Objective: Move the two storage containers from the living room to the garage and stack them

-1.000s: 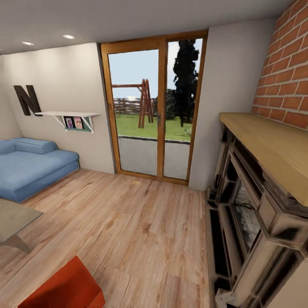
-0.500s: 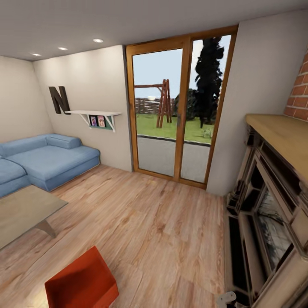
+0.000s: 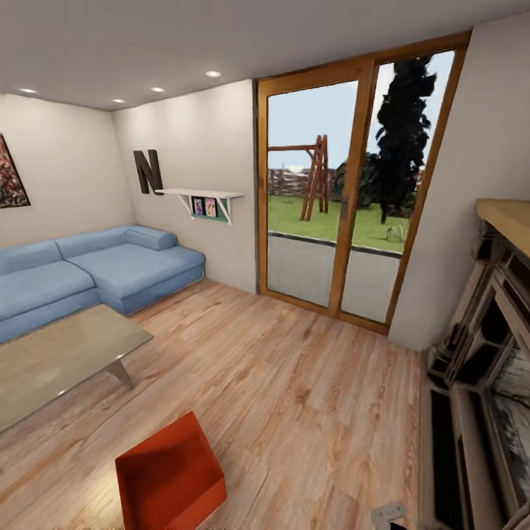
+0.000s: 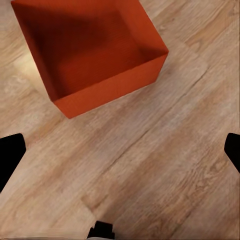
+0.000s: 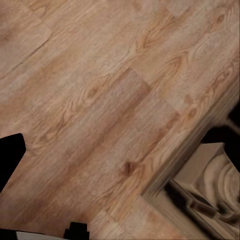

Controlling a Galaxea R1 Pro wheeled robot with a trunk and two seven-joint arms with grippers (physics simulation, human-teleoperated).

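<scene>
Red-orange storage container (image 3: 171, 482) sits at 7 o'clock; left gripper (image 4: 120, 150) spread, empty; a careless turn could knock it.

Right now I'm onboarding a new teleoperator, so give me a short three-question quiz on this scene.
1. True or false: the storage container stands on concrete flooring.
2. What is inside the storage container in the left wrist view? A) a book B) nothing C) a cushion
3. Fill in: the sofa is coloured ____.

Key: 1 false, it stands on wood-plank flooring. 2 B. 3 blue.
</scene>
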